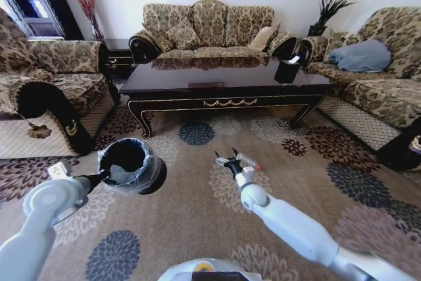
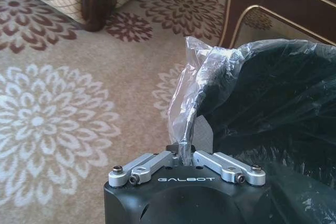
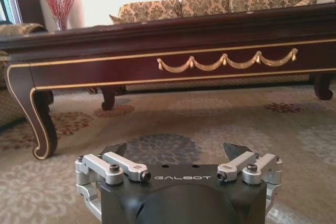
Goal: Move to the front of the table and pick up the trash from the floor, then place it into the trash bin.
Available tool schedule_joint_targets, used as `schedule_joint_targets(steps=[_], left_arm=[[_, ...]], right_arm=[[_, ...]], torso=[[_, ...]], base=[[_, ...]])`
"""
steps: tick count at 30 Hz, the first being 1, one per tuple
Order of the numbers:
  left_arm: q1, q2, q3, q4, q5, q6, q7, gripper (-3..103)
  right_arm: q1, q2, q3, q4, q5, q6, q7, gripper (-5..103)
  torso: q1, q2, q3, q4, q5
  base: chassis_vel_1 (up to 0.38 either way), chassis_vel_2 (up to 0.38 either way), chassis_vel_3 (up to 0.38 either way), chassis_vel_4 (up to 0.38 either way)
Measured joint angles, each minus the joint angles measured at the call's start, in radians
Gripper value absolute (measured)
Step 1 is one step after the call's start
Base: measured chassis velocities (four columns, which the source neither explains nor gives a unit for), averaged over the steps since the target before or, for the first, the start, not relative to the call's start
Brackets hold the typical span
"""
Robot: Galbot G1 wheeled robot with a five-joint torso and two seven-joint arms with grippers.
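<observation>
The glossy dark table [image 1: 223,87] with gold trim [image 3: 226,61] stands ahead across the flowered carpet. My left gripper [image 1: 99,177] is shut on the rim of the black trash bin [image 1: 128,162]; its fingers [image 2: 210,160] pinch the clear bag liner [image 2: 202,77] folded over the edge. My right gripper [image 1: 228,158] hovers low over the carpet, open, with its dark fingertips [image 3: 237,150] spread and nothing between them. A small clear bottle with a red cap [image 1: 250,161], the trash, lies just to the right of that gripper.
Patterned sofas stand on the left [image 1: 52,83], behind the table [image 1: 210,27] and on the right [image 1: 375,77]. A black box [image 1: 287,70] sits on the table's right end. The table's curved legs stand well ahead of the right gripper.
</observation>
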Motion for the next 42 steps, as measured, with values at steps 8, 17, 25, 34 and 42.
schedule_joint_targets(steps=[8,17,25,34,42], left_arm=[[0.052,0.019,-0.089,-0.014,-0.013,0.0,0.031,0],[0.074,0.012,-0.115,-0.039,-0.019,0.0,0.041,0],[0.081,0.002,-0.118,-0.048,-0.016,0.0,0.048,0],[0.075,0.001,-0.115,-0.041,-0.015,0.0,0.055,0],[0.071,0.001,-0.11,-0.036,-0.015,-0.001,0.059,0]], right_arm=[[-0.061,0.002,0.056,-0.04,-0.022,0.006,-0.032,100],[-0.081,0.009,0.064,-0.051,-0.03,0.026,-0.08,100],[-0.085,0.019,0.067,-0.077,-0.048,0.04,-0.088,100],[-0.088,0.024,0.069,-0.103,-0.067,0.06,-0.09,100],[-0.087,0.035,0.059,-0.136,-0.115,0.074,-0.09,100]], torso=[[0.0,0.0,0.0,0.0,0.0001],[0.0,0.0,0.0,0.0003,0.0],[0.0,0.0,0.0,0.0004,-0.0002],[0.0,0.0,0.0,-0.0002,0.0005],[0.0,0.0,0.0,-0.0006,0.0005]], base=[[0.0,0.0,0.0,0.0],[0.0,0.0,0.0,0.0],[-0.123,-0.01,0.134,0.004],[-0.377,-0.07,0.374,0.043],[-0.265,-0.124,0.242,0.125]])
